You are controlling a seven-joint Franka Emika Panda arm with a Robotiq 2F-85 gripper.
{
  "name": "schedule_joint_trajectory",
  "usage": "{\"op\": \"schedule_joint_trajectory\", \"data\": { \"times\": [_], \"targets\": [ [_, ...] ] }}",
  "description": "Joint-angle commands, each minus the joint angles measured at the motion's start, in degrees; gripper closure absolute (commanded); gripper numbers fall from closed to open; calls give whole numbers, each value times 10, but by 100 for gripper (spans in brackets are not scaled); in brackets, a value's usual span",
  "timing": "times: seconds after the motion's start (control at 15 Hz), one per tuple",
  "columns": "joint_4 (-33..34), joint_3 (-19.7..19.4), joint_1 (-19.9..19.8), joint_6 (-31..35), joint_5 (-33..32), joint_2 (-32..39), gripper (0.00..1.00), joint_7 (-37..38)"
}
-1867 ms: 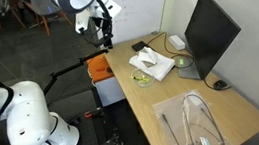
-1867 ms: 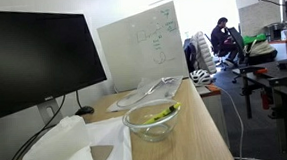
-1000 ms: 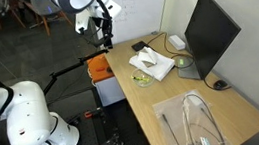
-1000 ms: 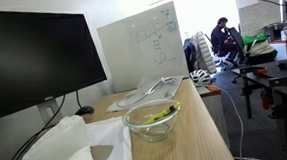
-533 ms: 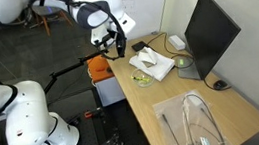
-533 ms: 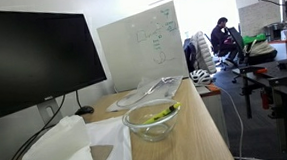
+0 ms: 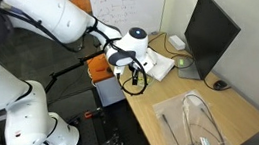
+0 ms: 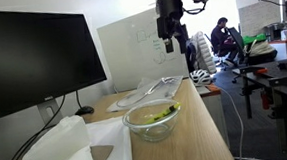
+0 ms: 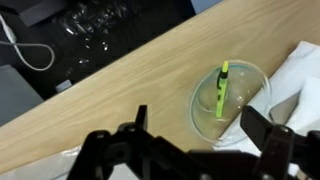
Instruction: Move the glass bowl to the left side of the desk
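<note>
Light tan wooden desk (image 9: 120, 85) carries a small shallow round bowl of clear glass (image 9: 245, 85) near its edge; a green stick-like item (image 9: 221, 90) lies inside; a crumpled white bundle (image 9: 300, 65) sits just beside it; the black jaws hang wide apart above the bowl, holding nothing.

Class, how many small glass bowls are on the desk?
1: the small round clear glass bowl, at the edge of the light wooden desk, beside the white bundle. None seems hidden.
</note>
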Motion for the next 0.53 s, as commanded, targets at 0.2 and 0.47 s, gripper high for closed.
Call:
{"op": "schedule_joint_trajectory", "data": {
  "times": [0.2, 0.47],
  "targets": [
    [62, -13, 5, 12, 51, 115, 0, -60],
    [71, -19, 0, 15, 55, 153, 0, -68]
  ]
}}
